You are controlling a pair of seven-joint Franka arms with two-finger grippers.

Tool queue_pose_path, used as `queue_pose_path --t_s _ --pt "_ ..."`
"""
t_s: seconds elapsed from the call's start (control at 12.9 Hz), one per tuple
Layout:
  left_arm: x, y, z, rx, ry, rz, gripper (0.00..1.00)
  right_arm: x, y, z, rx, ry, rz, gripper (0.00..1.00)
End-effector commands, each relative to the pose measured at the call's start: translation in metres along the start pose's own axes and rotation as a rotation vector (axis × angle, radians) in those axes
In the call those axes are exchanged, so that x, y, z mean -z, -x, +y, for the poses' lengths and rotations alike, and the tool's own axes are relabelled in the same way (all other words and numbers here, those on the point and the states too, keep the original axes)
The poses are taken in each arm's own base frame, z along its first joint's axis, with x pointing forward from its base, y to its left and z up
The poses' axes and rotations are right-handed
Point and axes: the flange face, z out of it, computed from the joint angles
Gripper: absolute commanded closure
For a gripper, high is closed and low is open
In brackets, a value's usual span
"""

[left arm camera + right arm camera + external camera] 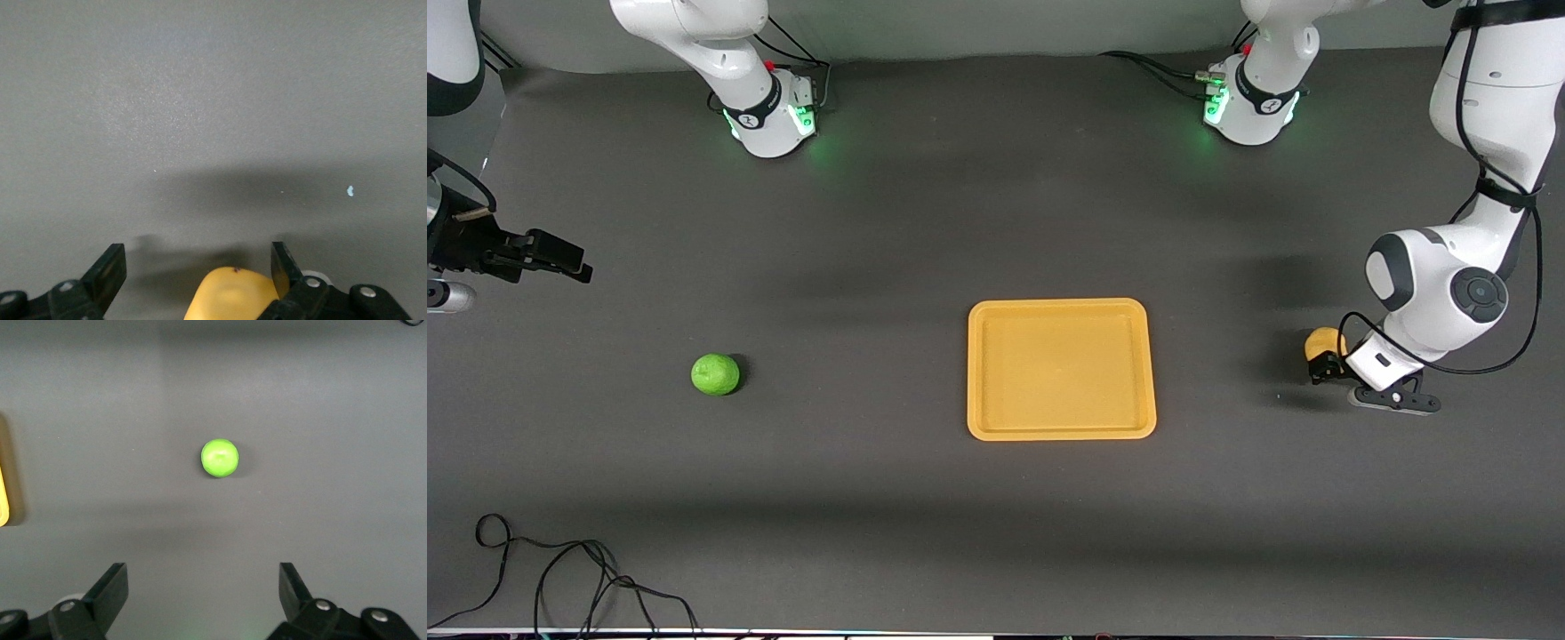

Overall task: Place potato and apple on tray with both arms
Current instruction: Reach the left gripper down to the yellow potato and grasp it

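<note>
Left gripper (197, 267): released, fingers straddling the potato (233, 293) at the table's left-arm end.
Right gripper (203, 590): released, waiting high over the apple (715, 373).
Risk: off-centre closure could squirt the lumpy potato sideways.
Tray (1061, 432): smooth orange plastic, low rim, between both.

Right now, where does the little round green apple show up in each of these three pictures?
Front view: the small round bright green apple lies on the dark grey table, toward the right arm's end.
Left wrist view: not in it; only a lumpy yellow-tan potato shows.
Right wrist view: the apple sits mid-picture, ahead of the open right end effector.
Shared landmark: the flat orange-yellow plastic tray, whose edge shows in the right wrist view.
</note>
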Motion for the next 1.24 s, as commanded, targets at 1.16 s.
queue_pose_path --t_s 1.16 --pt "0.013 0.046 0.024 -0.028 0.051 -0.022 0.35 0.004 -0.002 -0.002 0.025 0.008 -0.003 0.00"
